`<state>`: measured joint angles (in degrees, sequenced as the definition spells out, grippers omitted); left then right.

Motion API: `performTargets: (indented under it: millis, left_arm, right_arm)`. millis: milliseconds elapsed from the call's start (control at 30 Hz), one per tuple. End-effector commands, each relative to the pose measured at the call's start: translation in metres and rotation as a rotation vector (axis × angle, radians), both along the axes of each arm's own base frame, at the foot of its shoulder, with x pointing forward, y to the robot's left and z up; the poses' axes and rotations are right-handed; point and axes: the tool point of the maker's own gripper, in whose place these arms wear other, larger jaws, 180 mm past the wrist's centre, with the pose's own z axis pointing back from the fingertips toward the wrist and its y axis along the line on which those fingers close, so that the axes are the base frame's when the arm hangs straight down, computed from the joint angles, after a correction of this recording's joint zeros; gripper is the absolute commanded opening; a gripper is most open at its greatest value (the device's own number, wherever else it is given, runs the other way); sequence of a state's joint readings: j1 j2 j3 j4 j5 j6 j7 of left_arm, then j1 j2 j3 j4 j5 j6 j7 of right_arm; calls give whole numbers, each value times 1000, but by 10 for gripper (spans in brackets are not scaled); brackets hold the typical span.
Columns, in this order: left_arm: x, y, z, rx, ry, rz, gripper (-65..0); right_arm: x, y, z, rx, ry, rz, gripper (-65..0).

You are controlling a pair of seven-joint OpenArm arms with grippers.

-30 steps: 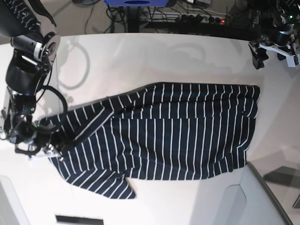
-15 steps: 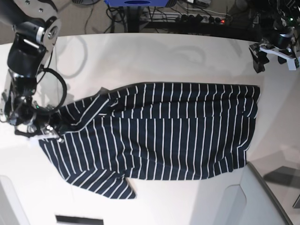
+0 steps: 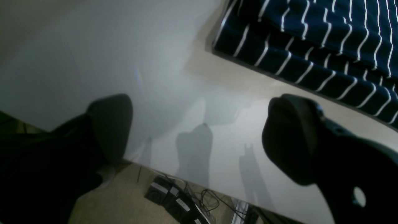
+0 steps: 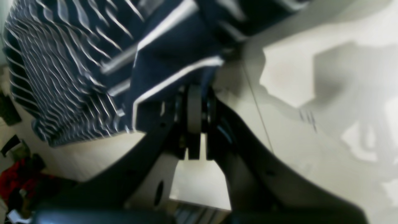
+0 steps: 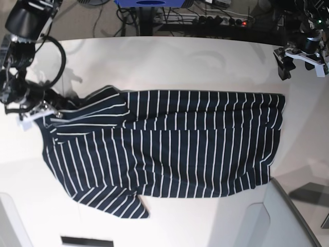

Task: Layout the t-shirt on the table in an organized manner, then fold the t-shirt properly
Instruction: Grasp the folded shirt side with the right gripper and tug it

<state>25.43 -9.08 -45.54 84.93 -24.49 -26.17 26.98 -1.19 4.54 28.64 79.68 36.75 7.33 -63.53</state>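
Note:
The dark striped t-shirt lies spread across the middle of the white table. At its left end my right gripper is shut on the shirt's edge. The right wrist view shows the closed fingertips pinching a fold of the t-shirt just above the table. My left gripper hovers open at the far right, off the cloth. In the left wrist view its gripper has both fingers wide apart over the bare table, with a corner of the t-shirt beyond them.
Cables and a power strip lie on the floor past the table's far edge. A grey raised panel sits at the front right corner. The table edge runs close under my left gripper.
My right gripper has moved toward the table's far edge, dragging the shirt's left end with it, so that end now lies wider and flatter. The left arm has stayed put.

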Motion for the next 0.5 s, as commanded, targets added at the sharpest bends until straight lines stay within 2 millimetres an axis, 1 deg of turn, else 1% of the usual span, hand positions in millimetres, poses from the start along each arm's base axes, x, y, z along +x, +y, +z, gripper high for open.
performTargets:
  millis: [0, 100, 267, 333, 467]
  left_arm:
    - [5, 6, 11, 22, -33, -6, 0]
    - [5, 6, 11, 23, -34, -6, 0]
    - [6, 7, 11, 26, -34, -7, 0]
    - [6, 7, 11, 26, -34, -7, 0]
    - [3, 8, 7, 18, -26, 0, 0]
  right_arm:
    - [7, -5, 11, -13, -45, -3, -644]
    - [-12, -6, 2, -19, -7, -1, -644]
    - [-33, -7, -9, -22, 35, -3, -644]
    - [-37, -6, -12, -20, 46, -4, -644]
    - [-36, -5, -12, -17, 45, -4, -641]
